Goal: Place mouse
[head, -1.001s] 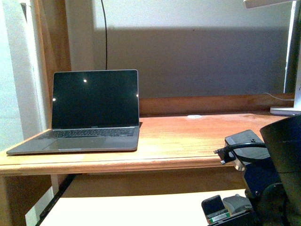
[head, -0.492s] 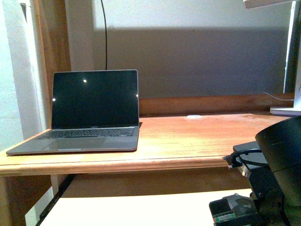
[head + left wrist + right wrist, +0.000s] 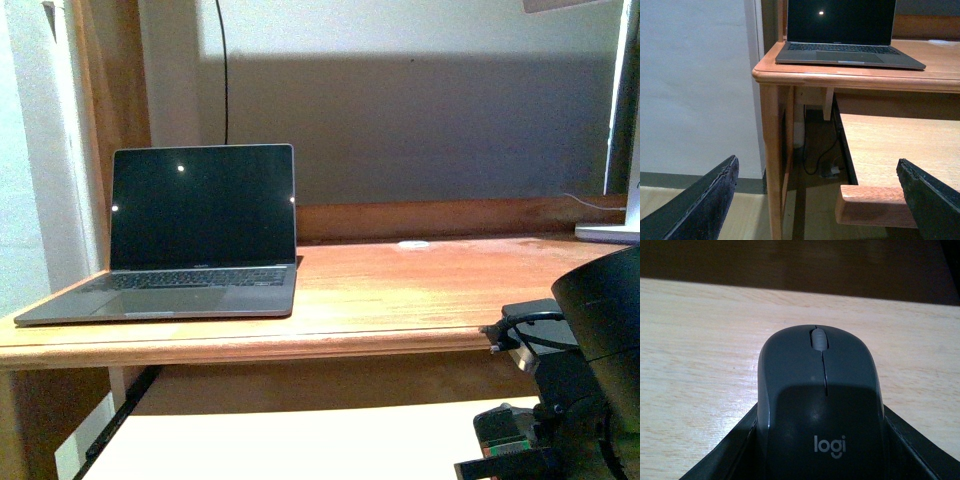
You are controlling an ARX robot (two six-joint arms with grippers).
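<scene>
The mouse (image 3: 820, 390) is dark grey with a domed top, a scroll wheel and a "logi" mark. My right gripper (image 3: 820, 452) is shut on it, with a black finger on each side of its rear half. It hangs just over a pale wooden pull-out shelf (image 3: 695, 350). In the front view my right arm (image 3: 590, 350) is at the lower right, below the desk's front edge, and the mouse is not clear there. My left gripper (image 3: 815, 200) is open and empty, low beside the desk's left leg.
An open laptop (image 3: 200, 230) with a dark screen stands on the left of the wooden desk (image 3: 400, 290); it also shows in the left wrist view (image 3: 845, 35). A small flat white disc (image 3: 412, 245) lies at the back. A white lamp base (image 3: 610, 232) is at the far right.
My right arm has sunk and drawn to the right in the front view, carrying the mouse lower toward the pull-out shelf. The laptop and disc have not moved.
</scene>
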